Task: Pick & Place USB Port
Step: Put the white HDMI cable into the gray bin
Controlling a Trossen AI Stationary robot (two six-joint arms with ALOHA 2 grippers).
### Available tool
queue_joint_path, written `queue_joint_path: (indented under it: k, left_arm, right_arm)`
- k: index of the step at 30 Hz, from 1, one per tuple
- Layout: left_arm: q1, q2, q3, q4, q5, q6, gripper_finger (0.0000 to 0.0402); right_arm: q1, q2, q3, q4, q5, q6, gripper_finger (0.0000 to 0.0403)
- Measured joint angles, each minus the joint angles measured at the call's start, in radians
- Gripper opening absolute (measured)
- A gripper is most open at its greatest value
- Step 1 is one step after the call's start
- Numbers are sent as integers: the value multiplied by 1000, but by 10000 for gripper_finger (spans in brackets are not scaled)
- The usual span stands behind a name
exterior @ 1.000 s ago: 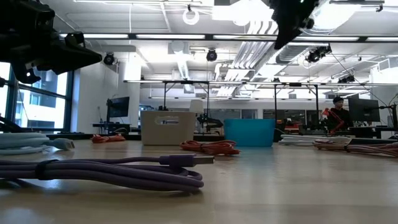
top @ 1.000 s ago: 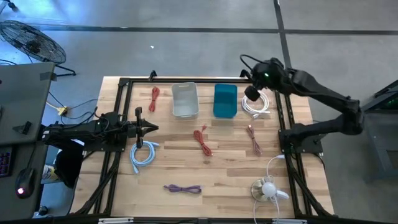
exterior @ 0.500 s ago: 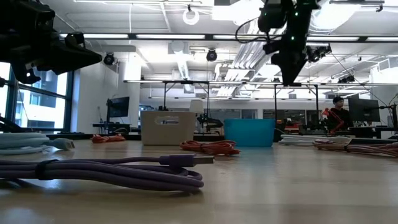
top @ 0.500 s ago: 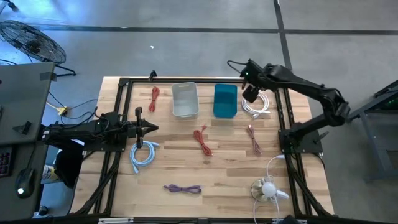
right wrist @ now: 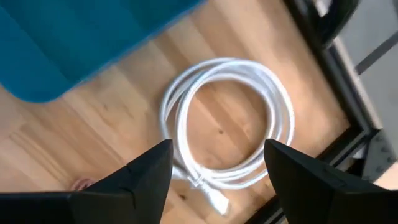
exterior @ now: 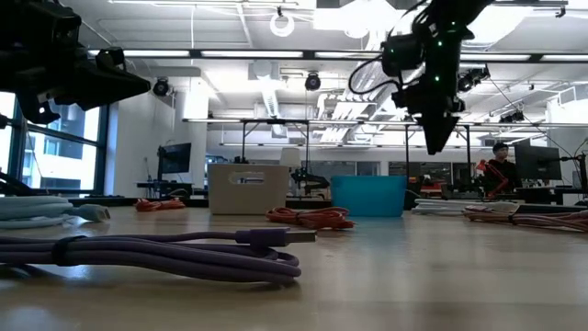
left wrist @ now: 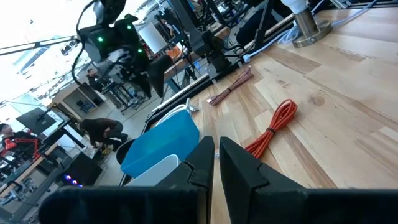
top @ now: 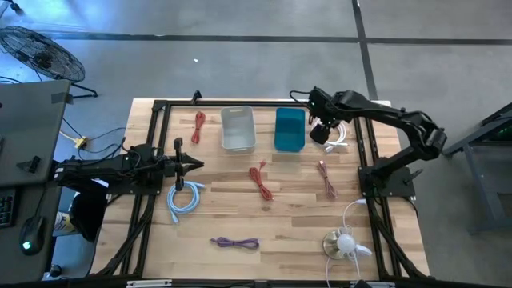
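A white coiled cable [right wrist: 224, 118] lies flat on the wooden table at the far right, beside the blue bin [top: 290, 128]. My right gripper [right wrist: 217, 180] hangs above this coil [top: 332, 134], open, fingers pointing down, touching nothing. In the low view, the right gripper [exterior: 432, 133] is well clear of the table. At the table's left, my left gripper [top: 192, 166] waits shut and empty, above a light blue cable [top: 184, 196].
A white bin [top: 238, 128] stands left of the blue one. Other bundled cables lie about: red [top: 198, 126], red [top: 260, 180], pinkish [top: 326, 178] and purple [top: 234, 242]. A small white fan [top: 344, 242] stands near right. A black frame rail [top: 362, 144] runs beside the coil.
My right gripper has come down from high above the table toward the white coiled cable and shifted a little toward the table's near edge, beside the blue bin. The cable has stayed where it was.
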Motion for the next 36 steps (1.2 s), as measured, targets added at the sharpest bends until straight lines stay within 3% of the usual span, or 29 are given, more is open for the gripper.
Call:
queue_joint_path:
  k: [5, 19, 28, 36]
  left_arm:
    - [0, 0, 0, 0, 0, 0, 24]
    - [0, 0, 0, 0, 0, 0, 24]
    - [0, 0, 0, 0, 0, 0, 24]
    - [0, 0, 0, 0, 0, 0, 24]
  right_arm:
    - [1, 0, -69, 47, -70, -1, 243]
    - [0, 0, -211, 200, -123, -6, 245]
    - [-3, 0, -227, 259, -132, -19, 241]
    - [-79, 0, -227, 279, -146, -23, 241]
